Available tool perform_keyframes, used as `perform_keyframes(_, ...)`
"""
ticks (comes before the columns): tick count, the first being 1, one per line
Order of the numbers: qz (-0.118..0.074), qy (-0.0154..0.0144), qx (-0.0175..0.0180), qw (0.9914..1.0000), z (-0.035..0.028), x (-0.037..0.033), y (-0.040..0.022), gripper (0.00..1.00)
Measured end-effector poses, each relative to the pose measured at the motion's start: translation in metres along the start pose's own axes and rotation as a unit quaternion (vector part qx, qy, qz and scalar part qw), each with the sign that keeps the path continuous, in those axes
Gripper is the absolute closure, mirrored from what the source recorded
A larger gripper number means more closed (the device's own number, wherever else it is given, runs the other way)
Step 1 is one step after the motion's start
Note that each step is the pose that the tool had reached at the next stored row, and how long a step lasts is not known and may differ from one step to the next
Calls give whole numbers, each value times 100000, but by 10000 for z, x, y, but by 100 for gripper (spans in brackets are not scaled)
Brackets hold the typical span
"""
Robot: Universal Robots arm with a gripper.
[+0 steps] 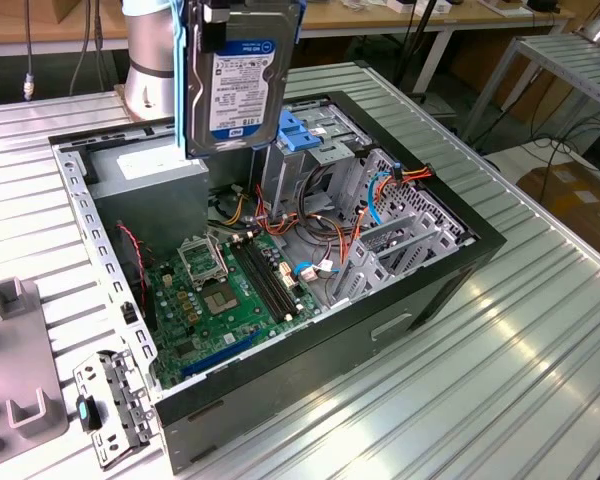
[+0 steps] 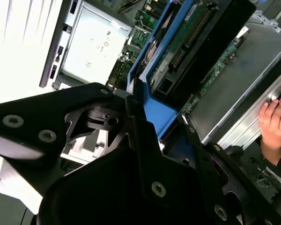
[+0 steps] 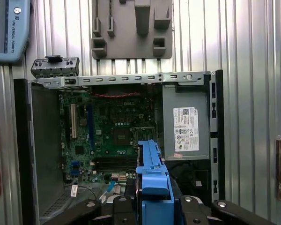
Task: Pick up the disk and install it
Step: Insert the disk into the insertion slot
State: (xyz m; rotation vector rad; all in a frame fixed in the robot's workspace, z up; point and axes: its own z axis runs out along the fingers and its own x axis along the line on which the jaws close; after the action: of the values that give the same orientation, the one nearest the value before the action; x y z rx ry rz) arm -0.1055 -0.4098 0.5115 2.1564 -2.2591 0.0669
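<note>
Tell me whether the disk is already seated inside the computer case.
No, in the exterior view the disk hangs upright in the end effector, above the open computer case.

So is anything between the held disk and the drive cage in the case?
Nothing visible in the gap: the disk hangs above the open case, close to the drive cage. A blue bracket sits at the cage's top, and orange cables run beside it.
</note>
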Motion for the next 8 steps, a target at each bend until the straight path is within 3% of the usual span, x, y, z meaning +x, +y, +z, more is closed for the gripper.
perform_keyframes(8, 1, 71, 1, 100000, 4, 100, -4, 63)
